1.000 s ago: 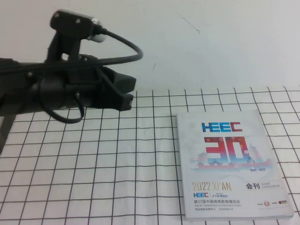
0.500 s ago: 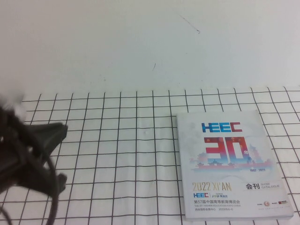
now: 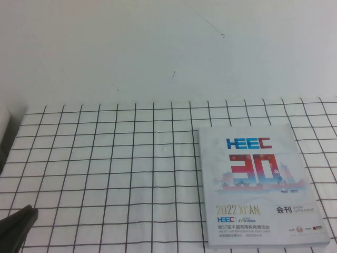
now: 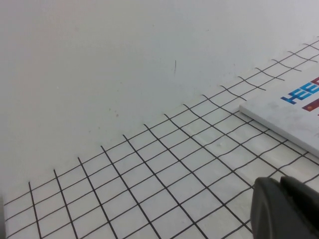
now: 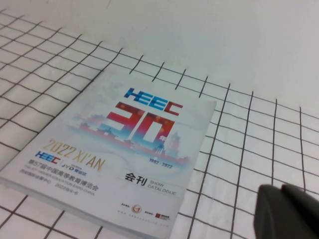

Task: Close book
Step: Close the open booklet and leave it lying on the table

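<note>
As viewed from the raised camera, found flat on the right half of the checked cloth [image 3: 121, 158]: book [image 3: 260, 184], shut, front cover up, printed "HEEC 30" and "2022 XI'AN". Long edges running away from the robot, near edge close to the front of the view. Plain white wall [image 3: 158, 47] behind the cloth.

Left gripper [image 3: 18, 224] noted only as a dark tip in the near left corner of the raised view, low over the cloth. Well apart from the book, with most of the cloth's width between; not touching it. In the left wrist view, same gripper [image 4: 286, 209] recorded as a dark block at the frame's edge, with a corner of the book [image 4: 294, 112] beyond it and bare grid squares between. Degree of opening: cannot tell.

Right gripper [image 5: 289, 211] outside the raised view. Recorded in the right wrist view alone, as a dark block over bare cloth, near the book [image 5: 119, 149] at the corner bearing the small logos, apart from the cover. Degree of opening: cannot tell.
</note>
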Tool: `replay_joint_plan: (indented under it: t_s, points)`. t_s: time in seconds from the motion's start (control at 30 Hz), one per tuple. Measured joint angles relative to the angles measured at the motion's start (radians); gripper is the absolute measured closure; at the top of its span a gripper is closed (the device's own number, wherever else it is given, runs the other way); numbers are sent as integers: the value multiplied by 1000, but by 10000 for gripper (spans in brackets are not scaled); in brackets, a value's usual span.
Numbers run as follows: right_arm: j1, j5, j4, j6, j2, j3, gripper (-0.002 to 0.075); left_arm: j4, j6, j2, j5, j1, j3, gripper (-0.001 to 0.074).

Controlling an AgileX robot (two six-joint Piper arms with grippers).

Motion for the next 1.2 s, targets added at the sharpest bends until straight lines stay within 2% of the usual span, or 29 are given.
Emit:
replay_joint_plan:
  t_s: [0.2, 1.0, 1.2]
  points:
    - [0, 36, 0, 0, -3, 4, 729, -6, 4, -33, 34, 0, 23, 738]
    - [0, 42, 1, 0, -3, 4, 729, -3, 8, -75, 406, 0, 28, 738]
    - [0, 42, 1, 0, -3, 4, 729, 96, -43, -237, 387, 89, 28, 738]
